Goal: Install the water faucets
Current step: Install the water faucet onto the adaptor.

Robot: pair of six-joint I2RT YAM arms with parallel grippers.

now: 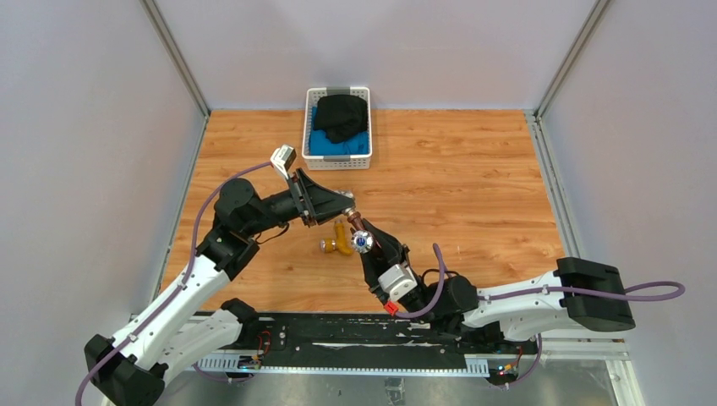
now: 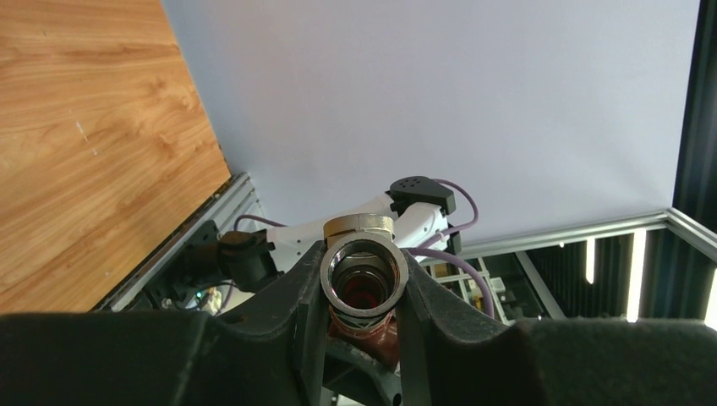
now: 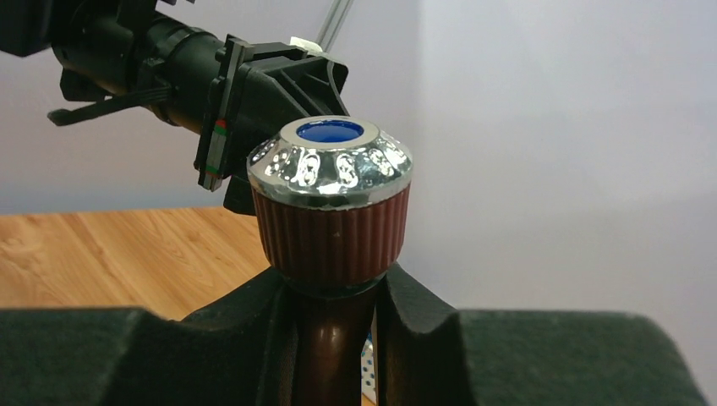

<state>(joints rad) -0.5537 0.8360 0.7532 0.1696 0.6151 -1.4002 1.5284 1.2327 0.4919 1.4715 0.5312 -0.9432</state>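
The dark reddish-brown faucet [image 1: 362, 240] is held above the table between both arms. My right gripper [image 1: 367, 250] is shut on its stem just below the ribbed knob [image 3: 331, 203], which has a silvery cap and a blue centre; in the right wrist view the gripper [image 3: 336, 321] shows at the bottom. My left gripper [image 1: 347, 213] is shut on the faucet's silvery ring end [image 2: 365, 275], whose red-brown body shows below it between the jaws [image 2: 365, 288]. The brass-yellow faucet [image 1: 340, 243] lies on the wood table under the grippers.
A white basket [image 1: 306, 127] with a black cloth [image 1: 342, 117] and a blue cloth [image 1: 338, 145] stands at the table's back middle. Grey walls and metal frame rails enclose the wooden table [image 1: 473, 186]. A brass-coloured part [image 2: 359, 225] shows just behind the ring.
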